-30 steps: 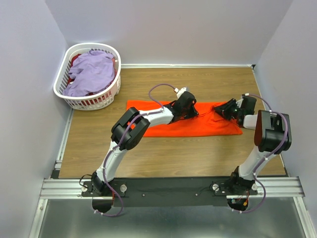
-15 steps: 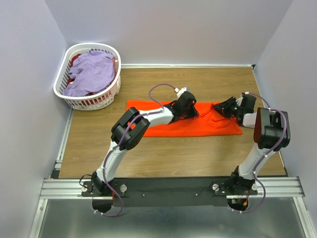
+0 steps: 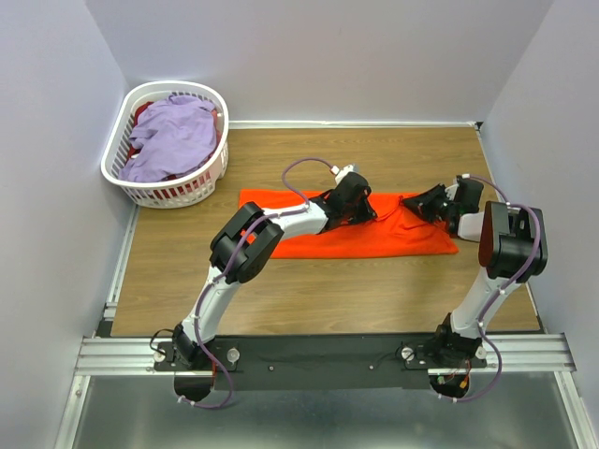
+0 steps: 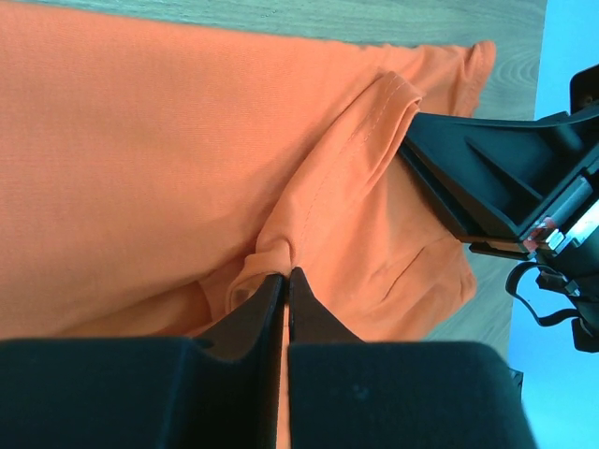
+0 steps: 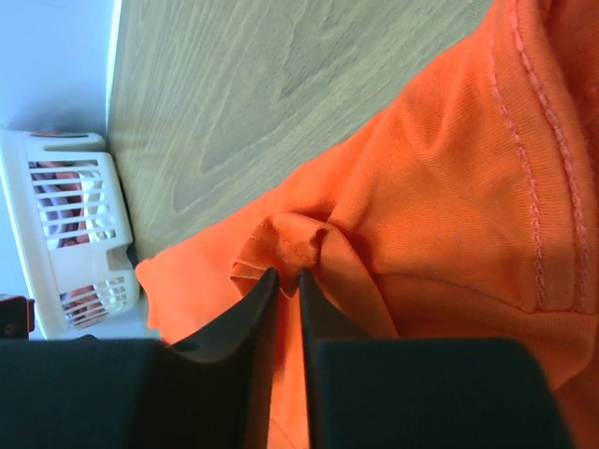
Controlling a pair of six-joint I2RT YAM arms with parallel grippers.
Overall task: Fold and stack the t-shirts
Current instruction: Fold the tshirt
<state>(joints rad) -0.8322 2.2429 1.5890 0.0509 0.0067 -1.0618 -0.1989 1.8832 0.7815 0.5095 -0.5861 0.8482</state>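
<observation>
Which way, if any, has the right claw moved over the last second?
Yes, slightly: the right gripper has crept farther from the metal rail at the near edge, still over the orange t-shirt.

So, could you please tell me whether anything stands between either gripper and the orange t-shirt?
Nothing visible does. The left gripper is shut on a fold of the orange t-shirt, and the right gripper pinches another puckered fold of it.
</observation>
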